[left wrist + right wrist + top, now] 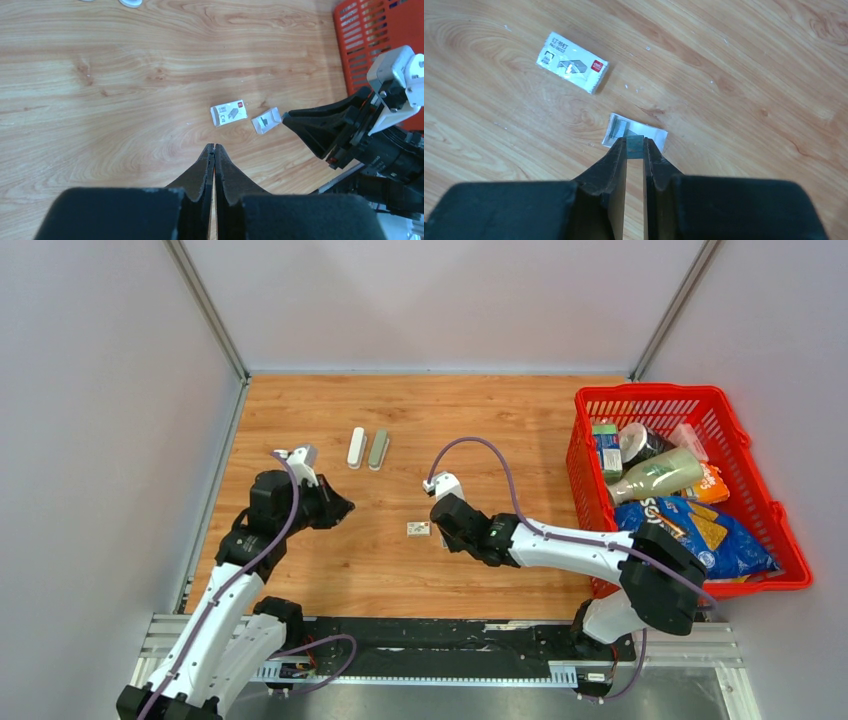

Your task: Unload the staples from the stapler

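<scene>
**Staples pinched over the wooden surface**

We see a wooden surface [480, 410] closed in by plain grey walls [440, 300], with a red basket [650, 392] of groceries at its right edge. Near the middle, the right tool [635, 145] pinches the staples [635, 148], a short grey strip, over an open white tray [653, 135]. A printed packet [572, 61] lies near it. The left tool [214, 150] is pressed together and holds nothing. Two bars [357, 447] lie farther back, side by side.

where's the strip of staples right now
In the right wrist view, the strip of staples is pinched in the tips of the right gripper, just over a small open white box, with the printed white packet farther up-left.
</scene>
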Controlling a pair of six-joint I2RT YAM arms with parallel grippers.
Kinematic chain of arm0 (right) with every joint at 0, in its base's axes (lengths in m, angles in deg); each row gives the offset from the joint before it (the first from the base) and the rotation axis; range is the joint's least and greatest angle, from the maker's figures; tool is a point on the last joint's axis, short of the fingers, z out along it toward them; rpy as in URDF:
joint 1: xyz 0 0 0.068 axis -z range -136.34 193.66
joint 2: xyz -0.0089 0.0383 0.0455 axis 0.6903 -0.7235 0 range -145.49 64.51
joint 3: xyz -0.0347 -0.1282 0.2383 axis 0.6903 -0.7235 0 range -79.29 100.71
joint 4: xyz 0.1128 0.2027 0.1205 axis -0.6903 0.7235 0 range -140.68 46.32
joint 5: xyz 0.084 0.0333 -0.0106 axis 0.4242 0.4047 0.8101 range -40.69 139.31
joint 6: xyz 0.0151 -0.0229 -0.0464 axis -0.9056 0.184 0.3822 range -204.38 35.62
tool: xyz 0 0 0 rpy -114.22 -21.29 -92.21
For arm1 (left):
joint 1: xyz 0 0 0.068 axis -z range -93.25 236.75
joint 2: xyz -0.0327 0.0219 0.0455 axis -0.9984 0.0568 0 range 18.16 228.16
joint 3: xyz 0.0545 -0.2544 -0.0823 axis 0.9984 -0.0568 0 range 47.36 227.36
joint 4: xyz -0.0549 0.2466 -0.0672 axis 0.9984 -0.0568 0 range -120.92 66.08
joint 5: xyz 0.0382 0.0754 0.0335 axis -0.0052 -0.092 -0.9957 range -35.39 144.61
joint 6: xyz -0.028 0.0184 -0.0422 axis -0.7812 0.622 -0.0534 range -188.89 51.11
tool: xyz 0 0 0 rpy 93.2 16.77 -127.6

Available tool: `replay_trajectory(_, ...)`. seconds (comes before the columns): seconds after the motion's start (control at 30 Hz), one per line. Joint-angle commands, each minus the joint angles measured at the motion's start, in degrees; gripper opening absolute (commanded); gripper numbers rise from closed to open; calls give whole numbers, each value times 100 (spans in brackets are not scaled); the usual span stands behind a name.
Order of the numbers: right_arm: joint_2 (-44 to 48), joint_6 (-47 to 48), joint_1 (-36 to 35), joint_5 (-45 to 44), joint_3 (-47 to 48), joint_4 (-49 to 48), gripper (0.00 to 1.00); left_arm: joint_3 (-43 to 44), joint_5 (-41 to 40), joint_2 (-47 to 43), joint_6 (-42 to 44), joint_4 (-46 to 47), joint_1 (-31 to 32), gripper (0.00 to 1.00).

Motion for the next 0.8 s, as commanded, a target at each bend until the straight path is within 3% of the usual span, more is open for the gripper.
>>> replay_trajectory(0.0,93,-526,99,-323,-113,-213,14,240,289,57,132,-5,-42,7)
replay_trajectory(0.77,-373,-983,204,-314,-316,-601,16,231,465,260,247,47,-42,7)
